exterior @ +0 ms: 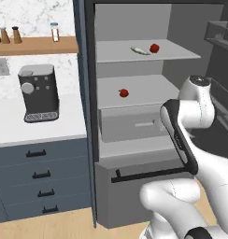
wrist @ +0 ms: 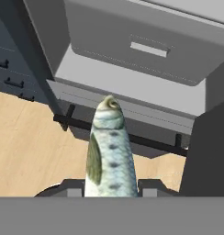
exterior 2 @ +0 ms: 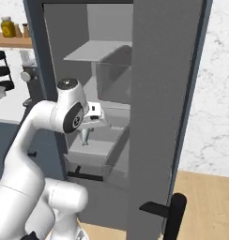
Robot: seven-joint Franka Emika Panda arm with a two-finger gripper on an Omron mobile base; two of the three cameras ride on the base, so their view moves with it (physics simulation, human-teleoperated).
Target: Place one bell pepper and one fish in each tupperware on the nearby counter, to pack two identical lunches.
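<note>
Jaws pinch a fish by its tail, head pointing out, before the open fridge's lower drawer. Another fish and a red pepper lie on the top shelf; a second pepper sits one shelf lower.

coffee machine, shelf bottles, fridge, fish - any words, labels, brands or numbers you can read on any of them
None can be read.
Coffee machine: a round dial and small dots, no lettering visible.
Bottles on the wooden shelf: any label is too small and blurred to read.
Fridge drawer: a plain pale handle plate, no text.
Fish in the gripper: scales and spots, no tag.
</note>
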